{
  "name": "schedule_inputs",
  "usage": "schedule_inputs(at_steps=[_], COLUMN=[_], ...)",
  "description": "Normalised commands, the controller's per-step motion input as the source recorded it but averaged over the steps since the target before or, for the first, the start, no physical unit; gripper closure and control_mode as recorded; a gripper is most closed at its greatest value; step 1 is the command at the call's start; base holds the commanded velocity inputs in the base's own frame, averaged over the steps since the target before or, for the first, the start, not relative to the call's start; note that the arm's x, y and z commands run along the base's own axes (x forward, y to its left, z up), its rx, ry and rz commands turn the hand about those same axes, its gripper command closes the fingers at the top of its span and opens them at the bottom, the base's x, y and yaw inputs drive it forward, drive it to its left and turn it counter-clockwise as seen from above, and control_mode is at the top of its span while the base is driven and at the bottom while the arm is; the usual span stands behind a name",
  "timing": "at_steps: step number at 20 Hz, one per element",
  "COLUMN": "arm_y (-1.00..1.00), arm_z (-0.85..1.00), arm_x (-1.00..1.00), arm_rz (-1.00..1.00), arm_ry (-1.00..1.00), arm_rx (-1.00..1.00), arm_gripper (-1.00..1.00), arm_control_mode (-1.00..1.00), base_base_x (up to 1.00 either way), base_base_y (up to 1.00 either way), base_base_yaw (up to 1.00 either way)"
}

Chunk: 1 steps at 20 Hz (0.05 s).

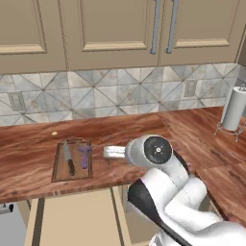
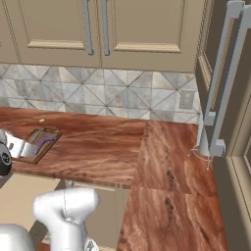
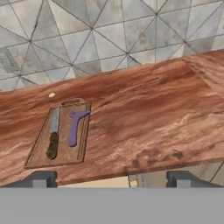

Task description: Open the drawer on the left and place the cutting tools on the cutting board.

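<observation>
The dark-brown cutting board (image 1: pixel 59 168) lies on the wooden counter, left of centre. On it rest the knife (image 1: pixel 69 158) and, beside it, the purple peeler (image 1: pixel 85 156). The hand view shows the same board (image 3: pixel 39 151) with the knife (image 3: pixel 53 133) to the left of the peeler (image 3: pixel 74 127). My gripper (image 1: pixel 107 153) hovers just right of the board, above the counter's front edge. It is open (image 3: pixel 111 179), with its fingertips (image 3: pixel 41 178) wide apart and nothing between them. Below the counter the drawer (image 1: pixel 72 216) stands pulled out, showing its plain beige inside.
A paper towel holder (image 1: pixel 234 110) stands at the far right of the counter. A small yellowish crumb (image 1: pixel 54 134) lies behind the board. Tiled backsplash and upper cabinets (image 1: pixel 115 29) close off the back. Tall cabinet handles (image 2: pixel 223 83) rise at the right.
</observation>
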Motion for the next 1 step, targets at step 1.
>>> schedule_inputs(at_steps=[1], arm_y=[-1.0], arm_z=[1.0], arm_x=[-1.0], arm_rz=[-0.14], arm_ry=[0.0], arm_rx=[0.25], arm_gripper=[-1.0], arm_control_mode=[-1.0], base_base_x=[0.0], base_base_y=[0.0], base_base_yaw=[0.0])
